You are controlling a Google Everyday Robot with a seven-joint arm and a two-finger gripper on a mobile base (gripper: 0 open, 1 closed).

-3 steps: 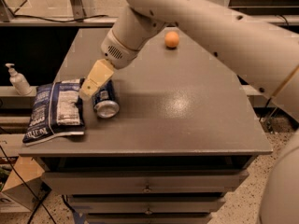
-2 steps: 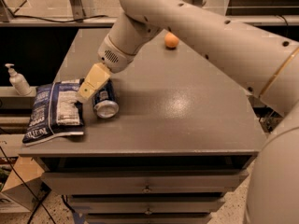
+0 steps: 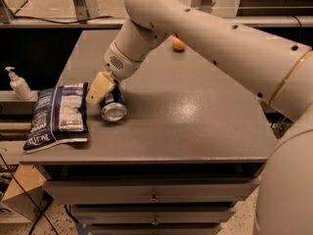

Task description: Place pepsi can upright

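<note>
The pepsi can (image 3: 113,109) lies on its side on the grey table (image 3: 195,116), near the left front, with its silver end facing the front. My gripper (image 3: 100,88) is at the can's upper left, right over its far end and touching or nearly touching it. My arm reaches down to it from the upper right.
A blue-and-white snack bag (image 3: 58,114) lies flat just left of the can at the table's left edge. A small orange ball (image 3: 178,44) sits at the back of the table. A white pump bottle (image 3: 18,84) stands on a shelf to the left. Drawers (image 3: 154,195) are below the tabletop.
My gripper has come down a little closer onto the can. The arm has swung further over the table. The can has shifted slightly, and the bag has not moved.
</note>
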